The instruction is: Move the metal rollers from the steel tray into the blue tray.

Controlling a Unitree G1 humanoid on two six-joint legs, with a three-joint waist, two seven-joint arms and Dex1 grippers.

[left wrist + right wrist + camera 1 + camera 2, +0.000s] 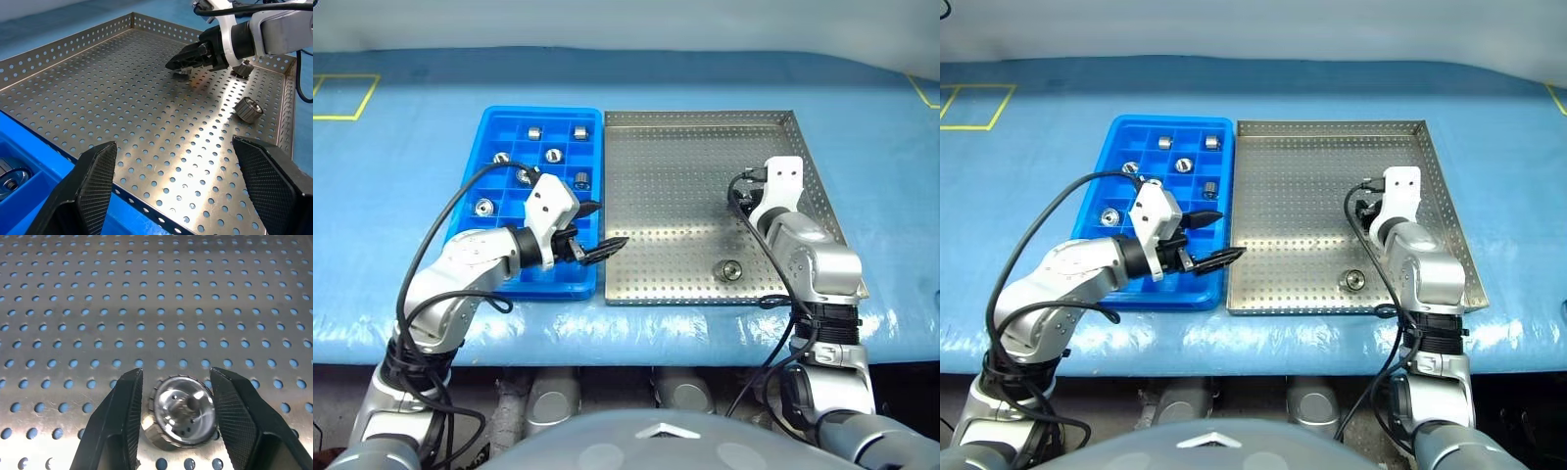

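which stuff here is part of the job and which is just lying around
Job: metal rollers, steel tray, blue tray, right gripper closed on one roller.
Lying about: blue table cover, yellow tape marks.

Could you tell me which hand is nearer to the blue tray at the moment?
Left. The left hand hangs open over the blue tray's near right corner; the right hand is over the steel tray, shut on a roller.

No readable text, labels, brands or numbers appear on anything here
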